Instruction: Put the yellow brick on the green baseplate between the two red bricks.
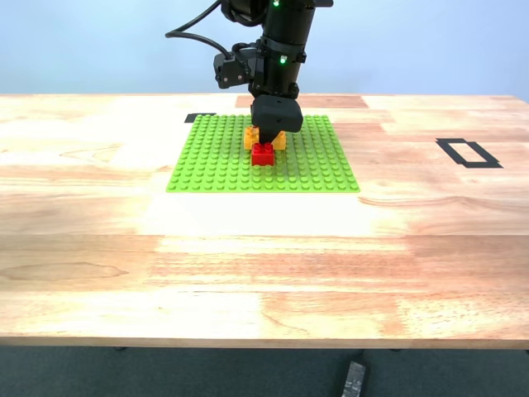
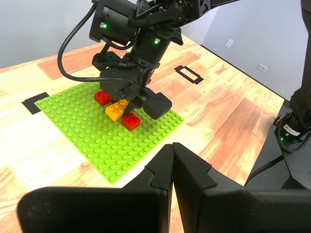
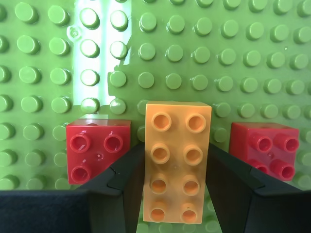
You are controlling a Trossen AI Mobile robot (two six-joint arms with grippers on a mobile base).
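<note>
- Bare table [image 1: 264, 281] fills the near part of the exterior view; further back sits the green baseplate [image 1: 216, 169]. An arm comes straight down over its middle. Yellow brick [image 1: 250, 137] shows just behind the near red brick [image 1: 264, 155]; second red one hidden by the arm here. A black tape rectangle [image 1: 469, 153] lies well off toward the exterior view's right.
- Closest in the first wrist view: my first tool [image 2: 172, 167], pads pressed together, nothing in it, hanging well clear of the plate. Beyond it my second tool [image 2: 127, 106] is down on the yellow brick [image 2: 116, 109], with one red brick [image 2: 102, 97] on one side and the other [image 2: 131, 121] on the opposite side.
- Second wrist view, looking straight down: my second tool [image 3: 175, 182] clamps the yellow brick [image 3: 177, 165] by its long sides. Brick's long axis runs along the camera's line, crosswise to the line of the red bricks [image 3: 95, 148] [image 3: 268, 154]. It sits in the gap between them, a narrow green strip each side, touching neither. Can't tell if it's pressed onto the studs; I'd judge it's at or nearly at its place, so next is push down and release.
</note>
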